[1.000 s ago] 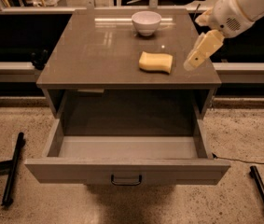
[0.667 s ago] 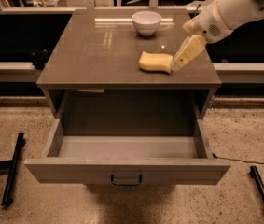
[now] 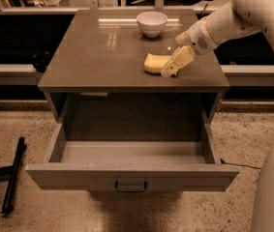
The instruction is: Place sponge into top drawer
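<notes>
1 top drawer (image 3: 131, 177) open, 1 sponge (image 3: 154, 63) on the cabinet top (image 3: 93, 57), 1 gripper (image 3: 169, 71) at its rt end.
Nearest: drawer front, plain grey-brown, w/ 1 small dark handle (image 3: 131, 186) at centre; drawer inside shows nothing in it. Floor at left: 1 dark bar (image 3: 13, 175) lying beside the cabinet. Further back, on the top towards the rt front: the 1 pale yellow sponge, lying flat, not in the drawer. Cream gripper slants down from the rt & overlaps the sponge's rt end, tip low at the surface; grip state: open. 1 white arm (image 3: 233, 18) runs up & off to the rt. Farthest: 1 white bowl (image 3: 152, 23), upright near the back edge, apart from the sponge.
</notes>
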